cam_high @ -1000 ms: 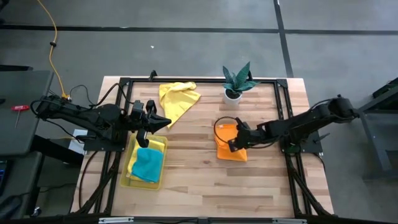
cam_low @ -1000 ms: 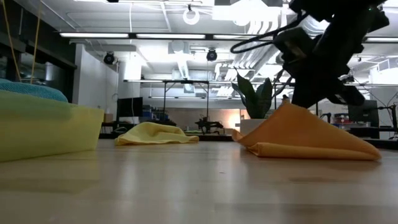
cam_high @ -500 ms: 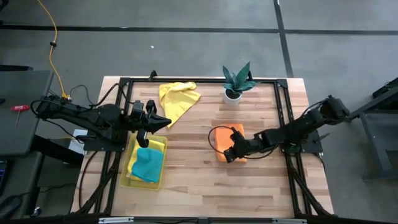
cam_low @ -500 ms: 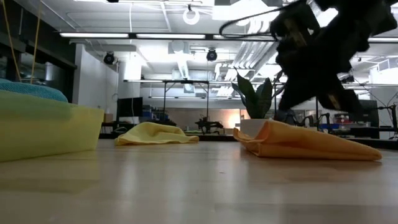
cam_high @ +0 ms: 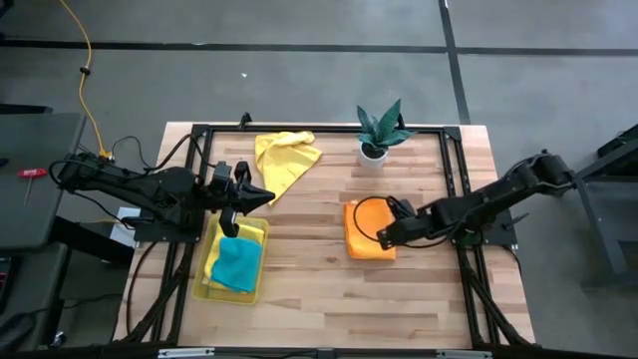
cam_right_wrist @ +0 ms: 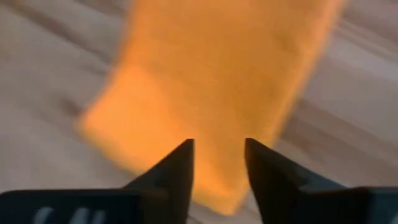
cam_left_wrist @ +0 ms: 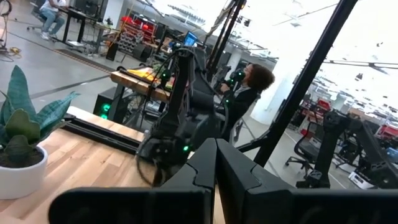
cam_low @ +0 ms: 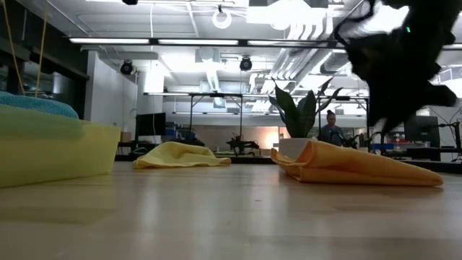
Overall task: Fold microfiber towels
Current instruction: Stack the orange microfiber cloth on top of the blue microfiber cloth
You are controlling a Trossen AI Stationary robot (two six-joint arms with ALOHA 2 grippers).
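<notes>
Bright ceiling lights; orange towel (cam_right_wrist: 211, 81) blurred in right wrist view

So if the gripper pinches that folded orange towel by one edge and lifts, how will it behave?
The orange towel would probably droop and unfold, since it lies in soft, loosely stacked layers. It looks light, sagging flat on the wooden table. Pushed, it would likely bunch rather than slide.

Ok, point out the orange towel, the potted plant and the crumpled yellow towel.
orange towel (cam_high: 368, 229): high view, middle of its folded top.
potted plant (cam_high: 373, 152): high view, its white pot.
crumpled yellow towel (cam_high: 282, 160): high view, its middle.
</notes>
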